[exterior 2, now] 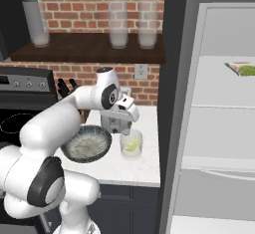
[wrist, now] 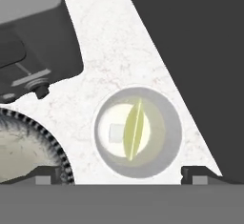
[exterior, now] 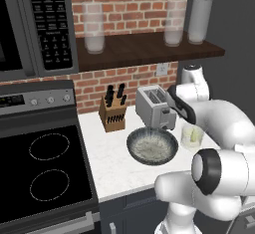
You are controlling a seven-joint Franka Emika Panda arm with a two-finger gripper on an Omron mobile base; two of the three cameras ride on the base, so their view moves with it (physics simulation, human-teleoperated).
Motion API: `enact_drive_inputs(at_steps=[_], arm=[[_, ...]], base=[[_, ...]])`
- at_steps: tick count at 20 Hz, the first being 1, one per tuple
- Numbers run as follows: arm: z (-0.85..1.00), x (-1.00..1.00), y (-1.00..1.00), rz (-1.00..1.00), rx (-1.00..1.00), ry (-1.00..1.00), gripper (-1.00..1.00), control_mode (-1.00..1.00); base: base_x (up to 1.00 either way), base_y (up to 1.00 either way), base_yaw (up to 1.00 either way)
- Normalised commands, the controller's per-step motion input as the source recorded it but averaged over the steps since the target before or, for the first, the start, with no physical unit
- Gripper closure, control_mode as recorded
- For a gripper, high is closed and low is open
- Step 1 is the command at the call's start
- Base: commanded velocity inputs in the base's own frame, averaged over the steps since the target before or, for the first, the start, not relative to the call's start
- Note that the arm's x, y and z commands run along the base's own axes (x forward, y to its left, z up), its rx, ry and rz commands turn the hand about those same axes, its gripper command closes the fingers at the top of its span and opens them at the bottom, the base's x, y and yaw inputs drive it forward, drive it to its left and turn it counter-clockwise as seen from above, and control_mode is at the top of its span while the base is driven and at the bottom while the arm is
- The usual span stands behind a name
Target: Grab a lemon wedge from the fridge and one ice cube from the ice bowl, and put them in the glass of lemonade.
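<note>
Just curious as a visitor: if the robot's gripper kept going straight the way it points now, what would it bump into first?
Probably the glass of lemonade: the gripper points down at it, the lemon wedge floating inside. Its height above the glass is unclear.

A red brick wall backs a white marbled bench, a dark wooden shelf above, black stove at its left edge.

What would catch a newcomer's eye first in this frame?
The gripper hangs open right above the glass of lemonade, where a lemon wedge and a pale cube already float. Beside it on the counter sits the ice bowl, and the fridge stands open at the right.
</note>
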Motion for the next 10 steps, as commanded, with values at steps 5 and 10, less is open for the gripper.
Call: enact_drive_inputs(at_steps=[5,10], arm=[[0.39,-0.33,0.15,0.12,0.01,-0.07,-1.0,-1.0],[0.35,-0.5,0.3,0.13,0.0,-0.1,-1.0,-1.0]], base=[[0.0,0.0,0.0],[0.0,0.0,0.0]])
